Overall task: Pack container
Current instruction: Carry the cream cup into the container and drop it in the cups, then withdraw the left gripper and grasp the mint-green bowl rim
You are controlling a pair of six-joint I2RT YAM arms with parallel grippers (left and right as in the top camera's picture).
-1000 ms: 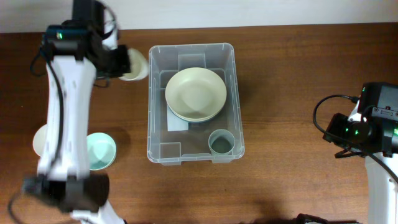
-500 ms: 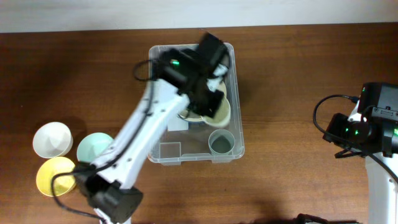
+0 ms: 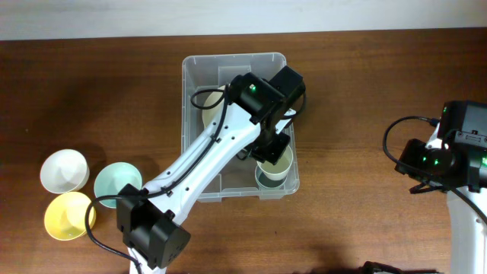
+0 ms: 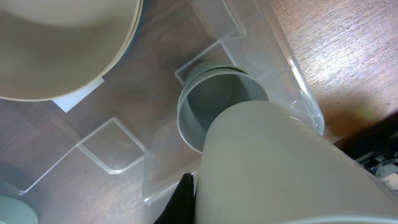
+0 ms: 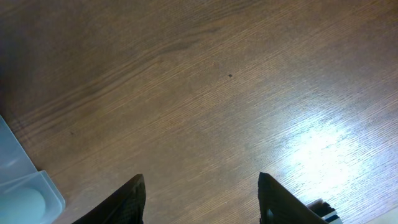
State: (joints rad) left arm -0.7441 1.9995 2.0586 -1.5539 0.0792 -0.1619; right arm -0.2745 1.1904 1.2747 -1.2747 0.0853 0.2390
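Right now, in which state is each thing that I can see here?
Container, open, upright, partly filled.
Cream plate, lying inside the container.
Grey cup, upright in the container's corner, empty.
Cream cup, gripped, over the grey cup.
White bowl, upright on the table, empty.
Mint bowl, upright, empty.
Yellow bowl, upright, empty.
Left jaws, shut on the cream cup.
Right jaws, open, empty.

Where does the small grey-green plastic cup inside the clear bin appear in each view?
Overhead: the grey-green plastic cup sits in the lower right corner of the large clear plastic container, partly under a cream cup.
Left wrist: picture centre, beyond the cream cup.
Right wrist: at the lower left edge, seen through the container's wall.
Shared landmark: the container's clear wall, seen in all three views.
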